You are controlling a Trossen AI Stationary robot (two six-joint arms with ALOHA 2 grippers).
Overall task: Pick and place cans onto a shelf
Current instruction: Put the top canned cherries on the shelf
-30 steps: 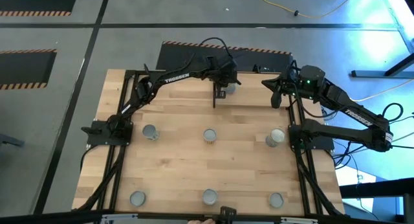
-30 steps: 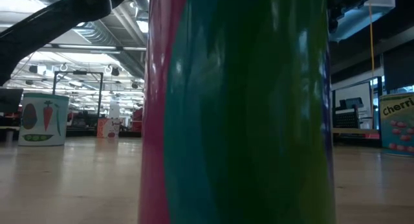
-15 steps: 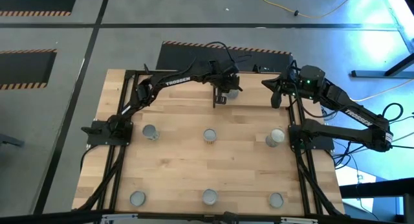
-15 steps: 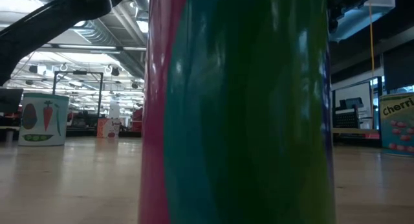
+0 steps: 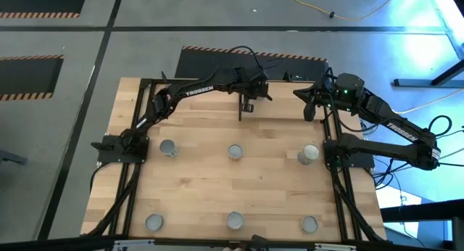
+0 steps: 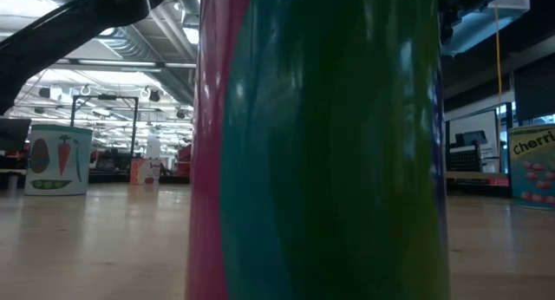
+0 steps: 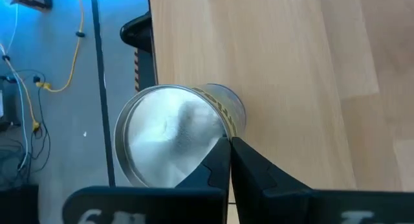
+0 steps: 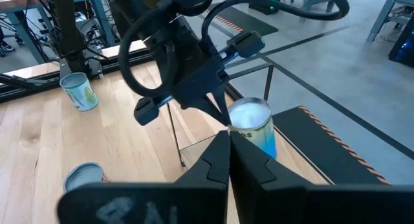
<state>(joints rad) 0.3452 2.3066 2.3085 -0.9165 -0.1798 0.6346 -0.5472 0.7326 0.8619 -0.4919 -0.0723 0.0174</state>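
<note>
Wooden tabletop [image 5: 203,186] keeps wide bare lanes between six standing cans. Left gripper [image 5: 250,99], clenched empty, hovers above a blue-labelled can [image 8: 254,125] at the far edge. Right gripper [image 5: 310,106] waits clenched.

Two dark arms, left arm [image 5: 190,91] and right arm [image 5: 395,128], white TROSSEN lettering on each, looped black cables, apparently a green light on the right.

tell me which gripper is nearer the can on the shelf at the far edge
Left. The left gripper is shut right above the can on the shelf; the right gripper waits off by the table's right edge.
</note>
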